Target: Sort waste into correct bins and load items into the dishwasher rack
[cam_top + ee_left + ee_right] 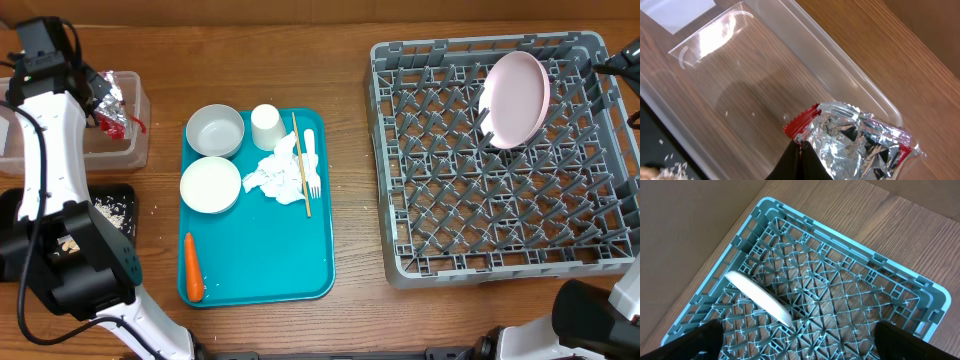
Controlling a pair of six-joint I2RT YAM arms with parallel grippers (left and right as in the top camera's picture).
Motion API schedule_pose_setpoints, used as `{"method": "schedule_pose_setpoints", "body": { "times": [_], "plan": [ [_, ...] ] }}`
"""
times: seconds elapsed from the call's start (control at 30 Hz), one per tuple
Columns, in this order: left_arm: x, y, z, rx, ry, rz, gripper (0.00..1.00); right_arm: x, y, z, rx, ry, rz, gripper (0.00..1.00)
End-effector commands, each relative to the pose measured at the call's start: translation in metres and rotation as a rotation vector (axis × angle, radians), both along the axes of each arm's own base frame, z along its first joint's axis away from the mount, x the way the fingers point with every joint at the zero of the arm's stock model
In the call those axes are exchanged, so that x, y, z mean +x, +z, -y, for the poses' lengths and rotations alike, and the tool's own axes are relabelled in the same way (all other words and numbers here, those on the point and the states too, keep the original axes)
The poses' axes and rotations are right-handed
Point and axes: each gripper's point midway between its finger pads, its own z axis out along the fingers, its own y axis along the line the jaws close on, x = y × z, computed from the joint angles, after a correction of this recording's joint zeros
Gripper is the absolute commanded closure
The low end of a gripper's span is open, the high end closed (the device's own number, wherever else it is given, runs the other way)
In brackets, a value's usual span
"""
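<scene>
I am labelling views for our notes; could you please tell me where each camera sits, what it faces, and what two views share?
Overhead: above the table, facing down on teal tray, clear tub, dishwasher rack; left arm and right arm show.
Left wrist: over the tub, facing down; left gripper shut on foil wrapper.
Right wrist: over the rack, facing down; right gripper open, fingers at bottom corners.
Shared: overhead and right wrist show the plate.

No readable text, labels, brands or numbers anywhere.

We note a silver-and-red foil wrapper, orange carrot on teal tray, pale pink plate in grey lattice rack, wood-grain desk.
</scene>
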Motion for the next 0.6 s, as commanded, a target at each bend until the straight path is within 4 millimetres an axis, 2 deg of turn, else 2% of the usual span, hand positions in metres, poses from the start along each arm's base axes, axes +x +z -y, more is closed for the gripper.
{"method": "schedule_pose_setpoints", "body": {
  "times": [0.0,0.07,0.1,0.17,0.23,0.27,0.4,0.47,0.57],
  "plan": [
    [0.0,0.017,-0.021,0.034,0.02,0.046,0.93,0.001,-0.001,0.0,0.005,-0.006,0.0,0.0],
    [-0.003,0.018,-0.027,0.05,0.008,0.036,0.86,0.001,-0.001,0.0,0.005,-0.006,0.0,0.0],
    [-0.004,0.017,-0.029,0.06,-0.004,0.025,0.78,0.001,-0.001,0.0,0.005,-0.006,0.0,0.0],
    [-0.007,0.016,-0.032,0.067,-0.013,0.01,0.41,0.001,-0.001,0.0,0.005,-0.005,0.0,0.0],
    [-0.009,0.015,-0.033,0.065,-0.015,0.0,0.13,0.001,-0.001,0.0,0.005,-0.005,0.0,0.0],
    [-0.01,0.015,-0.033,0.064,-0.014,-0.004,0.06,0.001,-0.001,0.0,0.005,-0.006,0.0,0.0],
    [-0.014,0.021,-0.027,0.045,-0.025,-0.006,0.0,0.001,-0.001,0.0,0.005,-0.005,0.0,0.0],
    [-0.013,0.033,-0.019,0.027,-0.05,0.017,0.0,0.001,-0.001,0.0,0.005,-0.006,0.0,0.0],
    [-0.008,0.06,0.004,-0.014,-0.117,0.076,0.0,0.001,-0.001,0.0,0.005,-0.006,0.0,0.0]
  ]
}}
